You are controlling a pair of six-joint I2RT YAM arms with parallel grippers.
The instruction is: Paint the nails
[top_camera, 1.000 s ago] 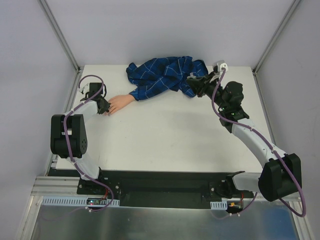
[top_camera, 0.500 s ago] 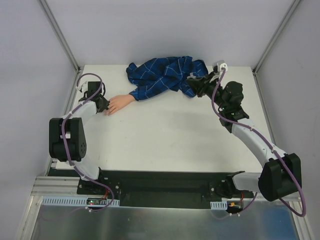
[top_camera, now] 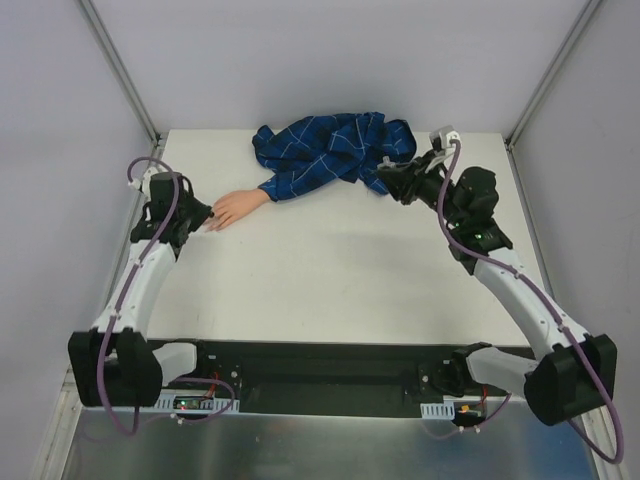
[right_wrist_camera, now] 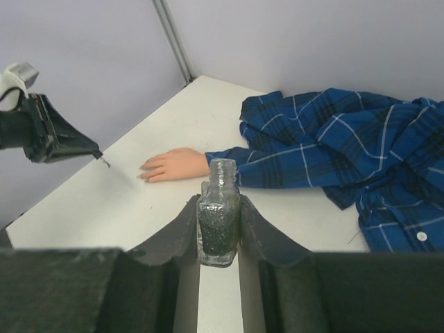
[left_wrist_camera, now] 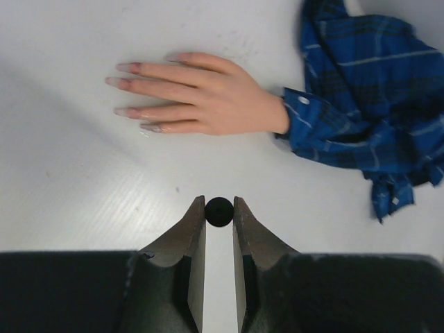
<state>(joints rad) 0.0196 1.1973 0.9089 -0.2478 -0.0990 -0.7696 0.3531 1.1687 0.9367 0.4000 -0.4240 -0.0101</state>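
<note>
Tiny pinkish nails (left_wrist_camera: pixel 114 82) on peach dummy hand (left_wrist_camera: pixel 201 94), palm down, flat on white table (left_wrist_camera: pixel 76 194), left part.

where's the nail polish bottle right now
In the right wrist view the open nail polish bottle stands clamped in the right gripper, toward the table's far right, beside the blue checked shirt.

1. Left arm (top_camera: pixel 135 290), 8 o'clock: white tubes, black joint housings.
2. Right arm (top_camera: pixel 520 295), 4 o'clock: identical finish.
3. Purple cable (top_camera: pixel 441 200) runs along each arm.
4. Fingers (left_wrist_camera: pixel 191 263): black, wedge-shaped, flat inner faces.
</note>
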